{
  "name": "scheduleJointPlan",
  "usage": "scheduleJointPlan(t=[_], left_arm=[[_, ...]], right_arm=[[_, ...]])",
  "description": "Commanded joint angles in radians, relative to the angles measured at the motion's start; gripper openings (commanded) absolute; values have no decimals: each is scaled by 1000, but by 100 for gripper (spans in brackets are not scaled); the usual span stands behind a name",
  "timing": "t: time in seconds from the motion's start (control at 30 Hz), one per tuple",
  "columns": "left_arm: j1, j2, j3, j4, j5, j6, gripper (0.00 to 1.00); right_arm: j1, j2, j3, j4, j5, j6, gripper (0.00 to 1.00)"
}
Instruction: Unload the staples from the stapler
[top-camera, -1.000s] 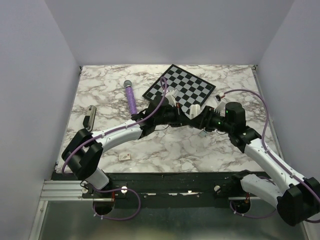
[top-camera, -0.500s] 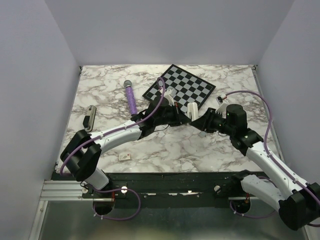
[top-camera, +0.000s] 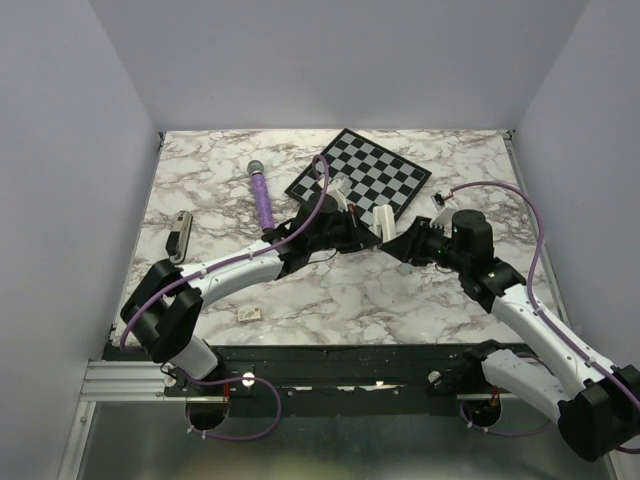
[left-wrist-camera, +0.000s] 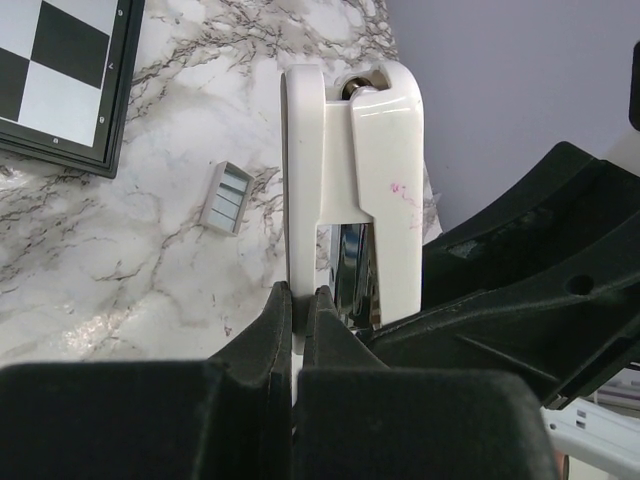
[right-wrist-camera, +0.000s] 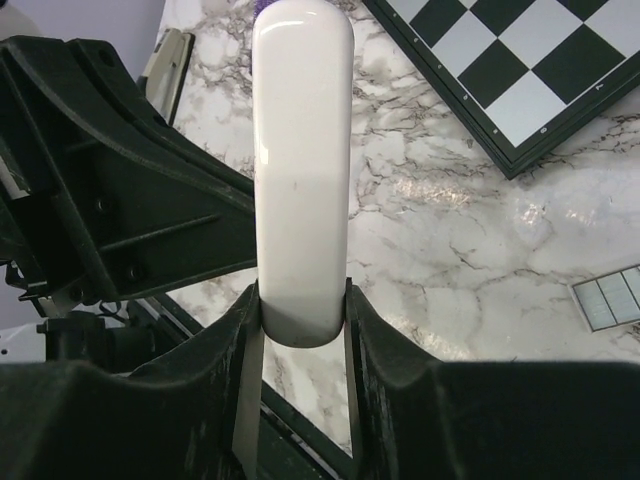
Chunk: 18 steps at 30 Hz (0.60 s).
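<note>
White stapler (right-wrist-camera: 300, 150) is held between both arms over the marble table (top-camera: 330, 290), just in front of the chessboard (top-camera: 365, 180). The left gripper (left-wrist-camera: 297, 295) is clenched on a thin white edge of the stapler's lower part. The right gripper (right-wrist-camera: 303, 300) grasps the rounded top arm, a finger against each side. A small grey staple strip (left-wrist-camera: 225, 197) lies on the marble near the board, and a purple cylinder (top-camera: 262, 205) lies further left

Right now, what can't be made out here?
Top view: white stapler-shaped tool's lower end hidden by the fingers; black-and-silver stapler too small to show staples.
Left wrist: tool's lower end hidden behind left fingers.
Right wrist: tool's underside hidden by its own shell.
</note>
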Motion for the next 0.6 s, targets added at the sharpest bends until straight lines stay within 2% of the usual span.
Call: scheduleJointPlan(t=[0.0, 0.03, 0.13, 0.3, 0.47, 0.57], left_arm=[[1, -30, 7, -21, -47, 73, 0], [2, -30, 15, -46, -59, 102, 0], [1, -21, 24, -130, -108, 238, 0], [1, -41, -11, -202, -185, 363, 0], [2, -87, -76, -161, -128, 429, 0], [1, -107, -103, -121, -56, 449, 0]], right_arm=[[-2, -44, 8, -31, 118, -45, 18], [-2, -63, 22, -49, 139, -57, 15], [-3, -67, 85, -120, 204, -88, 15], [-2, -54, 165, -192, 261, -123, 18], [-3, -28, 203, -192, 290, -162, 18], [-3, 6, 240, -188, 310, -202, 23]])
